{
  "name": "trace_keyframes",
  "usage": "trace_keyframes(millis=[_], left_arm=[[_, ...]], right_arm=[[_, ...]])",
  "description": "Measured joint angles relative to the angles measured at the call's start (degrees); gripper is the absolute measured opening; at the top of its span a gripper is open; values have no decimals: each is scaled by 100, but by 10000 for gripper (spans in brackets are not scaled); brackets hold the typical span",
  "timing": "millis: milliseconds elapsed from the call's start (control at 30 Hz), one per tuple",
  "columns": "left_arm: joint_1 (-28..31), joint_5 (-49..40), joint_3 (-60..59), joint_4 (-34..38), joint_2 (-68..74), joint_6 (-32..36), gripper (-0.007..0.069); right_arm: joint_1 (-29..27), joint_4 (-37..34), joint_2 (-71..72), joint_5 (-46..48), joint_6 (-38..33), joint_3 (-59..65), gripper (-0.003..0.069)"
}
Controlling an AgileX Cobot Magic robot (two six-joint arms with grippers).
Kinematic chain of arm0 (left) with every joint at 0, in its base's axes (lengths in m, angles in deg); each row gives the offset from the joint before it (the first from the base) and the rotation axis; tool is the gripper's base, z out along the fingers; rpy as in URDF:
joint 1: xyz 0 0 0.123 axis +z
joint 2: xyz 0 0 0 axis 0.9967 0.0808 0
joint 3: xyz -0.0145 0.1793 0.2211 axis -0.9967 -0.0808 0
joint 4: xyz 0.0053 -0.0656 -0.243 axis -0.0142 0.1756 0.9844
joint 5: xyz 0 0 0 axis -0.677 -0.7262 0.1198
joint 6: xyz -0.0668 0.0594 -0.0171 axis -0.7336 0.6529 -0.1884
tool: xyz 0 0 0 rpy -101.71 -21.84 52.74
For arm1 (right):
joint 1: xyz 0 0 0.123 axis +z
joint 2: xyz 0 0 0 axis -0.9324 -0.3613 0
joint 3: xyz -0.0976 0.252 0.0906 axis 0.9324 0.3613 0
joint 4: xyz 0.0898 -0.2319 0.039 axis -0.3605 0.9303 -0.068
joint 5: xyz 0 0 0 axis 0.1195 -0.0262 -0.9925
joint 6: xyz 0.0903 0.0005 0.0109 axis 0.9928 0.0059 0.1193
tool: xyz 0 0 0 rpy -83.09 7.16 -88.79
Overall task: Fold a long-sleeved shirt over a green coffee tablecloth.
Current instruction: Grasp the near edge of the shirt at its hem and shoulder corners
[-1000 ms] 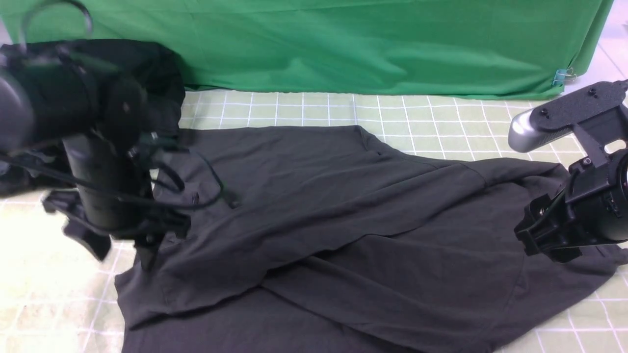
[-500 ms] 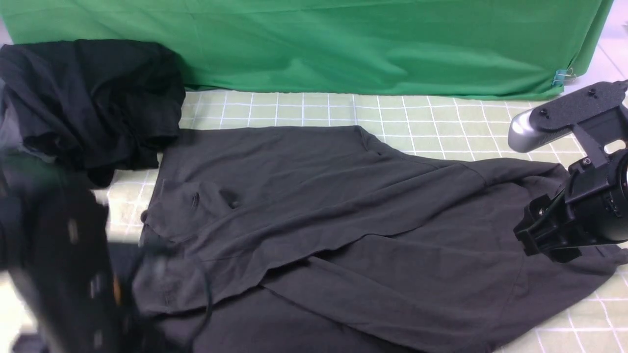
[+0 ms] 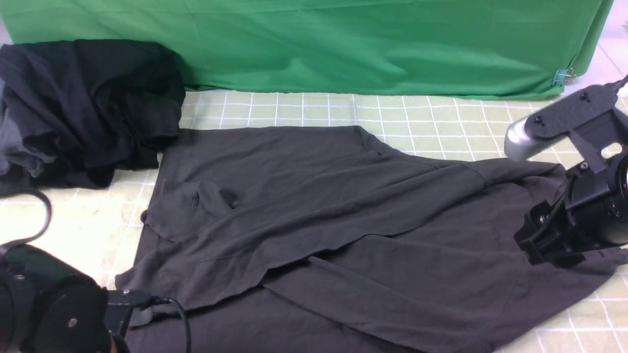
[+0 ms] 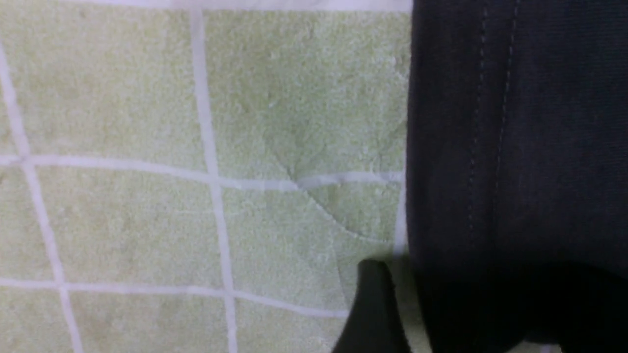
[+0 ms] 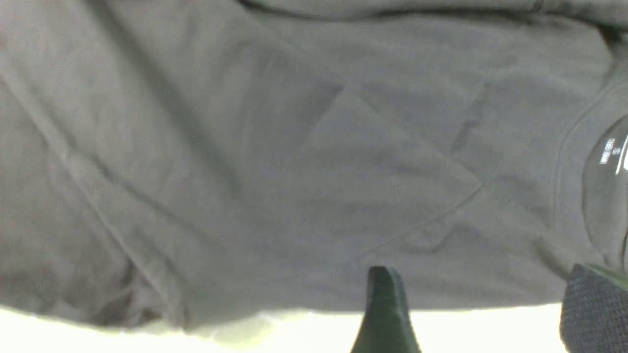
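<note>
Pale checked green coffee tablecloth [image 3: 441, 122] covers the table. On it, the left gripper [image 4: 466, 299] stands open at the stitched hem of the long-sleeved shirt [image 3: 319, 211]. The right gripper [image 5: 478, 294] hovers open above the shirt's far-right end. A sleeve seems laid across, but the body folds look undone. A second ago the left arm stood higher, over the shirt's left part.

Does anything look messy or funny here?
Yes. The dark charcoal-grey long-sleeved shirt lies wrinkled and slanted on the pale green checked tablecloth, folded unevenly over itself. A crumpled heap of blacker clothes sits at the far left.
</note>
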Motion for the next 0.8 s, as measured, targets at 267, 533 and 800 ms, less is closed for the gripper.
trace_keyframes(millis=[267,533,800], left_arm=[[-6,-410,128,17,44,239,62],[-6,-1433,284,-238,-965,258,16],[-6,-1744,284,-307,-1413,228,16]], right_arm=[[0,-902,0,764,-1248,0,445],[588,-1680,18,1027,-1902,101,448],[1376,-1694,-224,-227,-1744,1142,566]])
